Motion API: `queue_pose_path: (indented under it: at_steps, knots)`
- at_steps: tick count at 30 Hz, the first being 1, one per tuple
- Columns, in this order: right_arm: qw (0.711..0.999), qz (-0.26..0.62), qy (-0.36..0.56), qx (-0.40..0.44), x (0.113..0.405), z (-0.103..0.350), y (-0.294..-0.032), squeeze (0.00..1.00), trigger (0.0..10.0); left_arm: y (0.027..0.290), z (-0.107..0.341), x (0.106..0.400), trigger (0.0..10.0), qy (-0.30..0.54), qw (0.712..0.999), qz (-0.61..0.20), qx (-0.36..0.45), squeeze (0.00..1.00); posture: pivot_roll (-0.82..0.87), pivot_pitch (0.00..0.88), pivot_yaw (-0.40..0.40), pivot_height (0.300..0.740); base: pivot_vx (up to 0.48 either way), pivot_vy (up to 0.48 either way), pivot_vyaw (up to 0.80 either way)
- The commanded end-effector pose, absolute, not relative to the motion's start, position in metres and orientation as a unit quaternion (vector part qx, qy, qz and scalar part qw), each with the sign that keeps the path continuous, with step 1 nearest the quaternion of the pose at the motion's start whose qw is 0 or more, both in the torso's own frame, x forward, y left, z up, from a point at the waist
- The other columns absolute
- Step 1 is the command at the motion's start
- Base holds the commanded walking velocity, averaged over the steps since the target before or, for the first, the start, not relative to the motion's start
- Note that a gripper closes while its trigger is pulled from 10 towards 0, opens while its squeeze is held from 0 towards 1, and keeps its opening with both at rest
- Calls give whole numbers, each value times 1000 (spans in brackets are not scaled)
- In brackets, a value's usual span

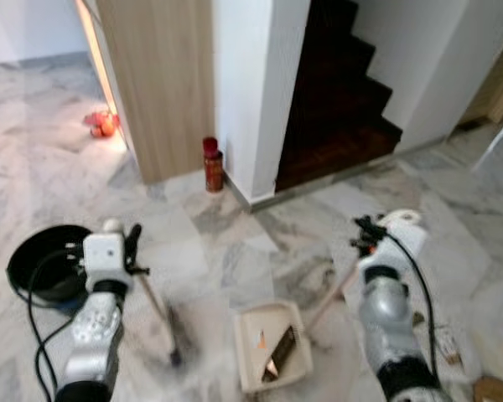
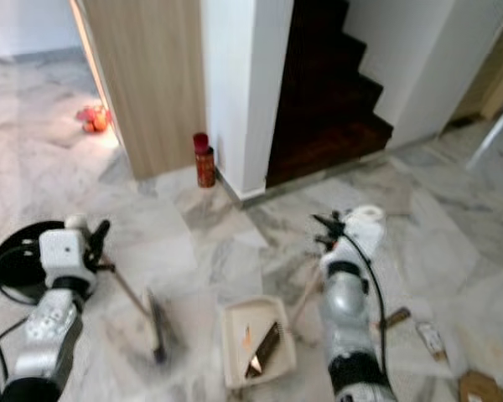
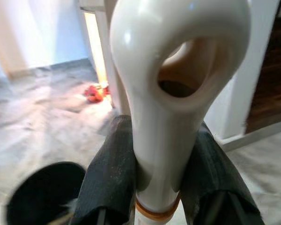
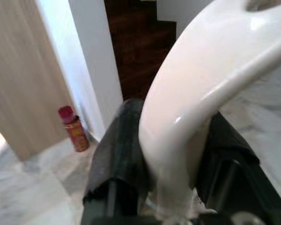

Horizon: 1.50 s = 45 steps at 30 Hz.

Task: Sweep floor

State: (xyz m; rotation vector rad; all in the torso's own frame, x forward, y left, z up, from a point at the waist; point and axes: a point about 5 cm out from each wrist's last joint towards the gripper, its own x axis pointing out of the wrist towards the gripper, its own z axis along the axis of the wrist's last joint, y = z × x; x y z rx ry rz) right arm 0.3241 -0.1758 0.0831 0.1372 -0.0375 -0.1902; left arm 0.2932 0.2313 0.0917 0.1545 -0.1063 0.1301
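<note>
Now, key relation: the broom head (image 1: 173,342) sits on the marble floor (image 1: 235,251) to the robot's left of the dustpan (image 1: 272,345), near it but apart, so a sweep toward the pan would run left to right across the robot's front.
Broom: its stick (image 1: 155,306) slants from the left gripper (image 1: 132,243) down to the floor; the bristle end is blurred, so what it touches cannot be made out.
Left gripper: clamped on the pale looped end of the broom handle (image 3: 171,93), one black finger (image 3: 110,178) on each side of it.
Dustpan: lies flat on the floor between the two arms, closer to the right one; its long handle (image 1: 329,303) rises toward the right gripper (image 1: 367,230).
Right gripper: closed around the white top of the dustpan handle (image 4: 201,93), fingers pressed on both sides.
Dustpan contents: a dark brown strip (image 1: 282,347) and a small orange scrap (image 1: 261,339) lie inside.
Black bowl (image 1: 46,264): on the floor by the left arm; what it holds cannot be told.
Loose litter: small scraps (image 2: 432,337) lie on the floor to the right of the right arm, well away from the broom, so I judge the task is still partway.
Other: a red can (image 1: 212,165) stands at the wall corner by the dark stairs (image 1: 335,100).
</note>
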Motion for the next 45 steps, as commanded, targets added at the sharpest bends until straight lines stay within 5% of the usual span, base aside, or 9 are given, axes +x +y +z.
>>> queue_pose_path:
  at_steps: [1,45]
  knots:
    - [990,-109,-34,77,325,89,-183,0,10000,225,101,297,10000,-74,993,58,73,0,76,0,-29,740,0,307,0]
    - [992,-88,-29,84,326,87,-175,0,10000,222,104,298,10000,-78,993,54,75,0,86,0,-27,740,0,270,171]
